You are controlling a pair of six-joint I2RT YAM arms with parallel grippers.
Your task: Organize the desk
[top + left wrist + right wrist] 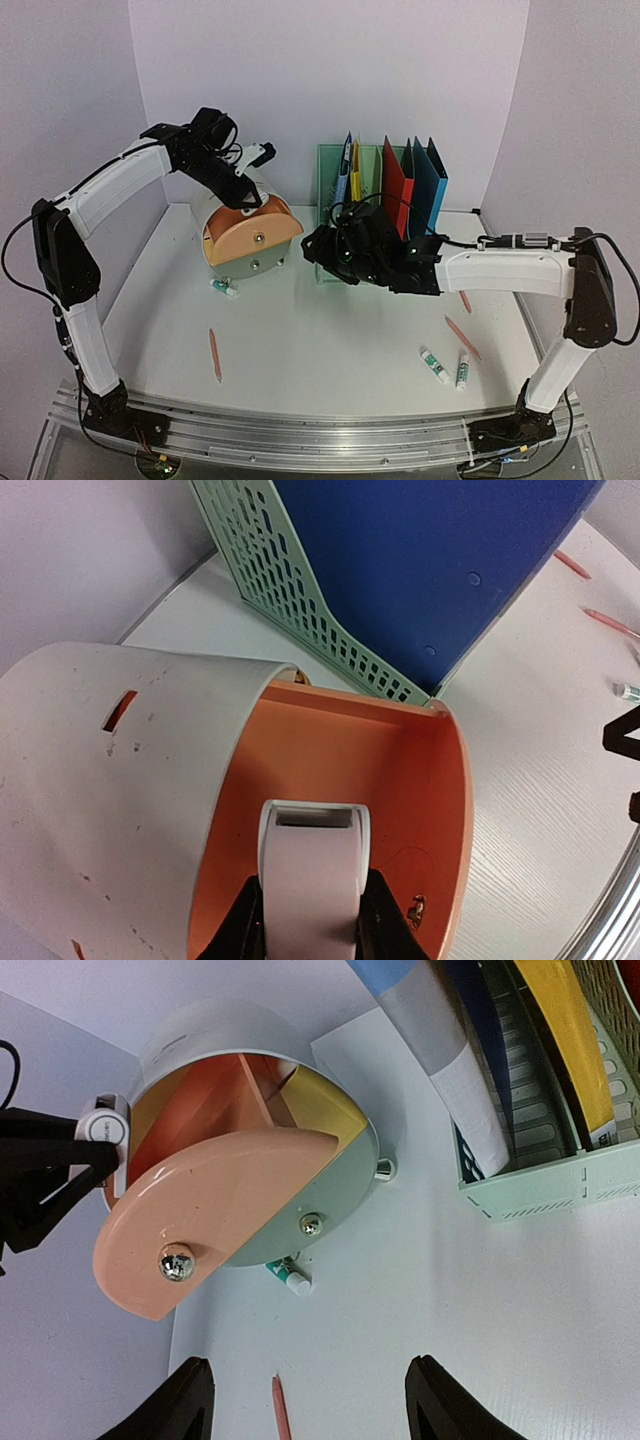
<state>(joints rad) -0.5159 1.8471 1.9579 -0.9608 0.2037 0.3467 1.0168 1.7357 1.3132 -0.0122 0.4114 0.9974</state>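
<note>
The white desk [330, 335] carries a round white organiser [222, 205] with its peach drawer [252, 232] swung open. My left gripper [252, 158] hovers over the organiser, shut on a small white rectangular block [313, 865]. In the left wrist view the left gripper [313, 910] holds the block just above the orange compartment [410, 780]. My right gripper [318, 248] hangs open over mid-desk, right of the organiser. In the right wrist view the right gripper [310, 1380] holds nothing, and the peach drawer [210, 1210] lies beyond it.
A green file rack [335, 215] with coloured folders stands at the back. One green-white tube [225, 287] lies by the organiser's base, and two lie at the front right [434, 364]. There are pink pencils at the front left [215, 353] and the right [462, 337].
</note>
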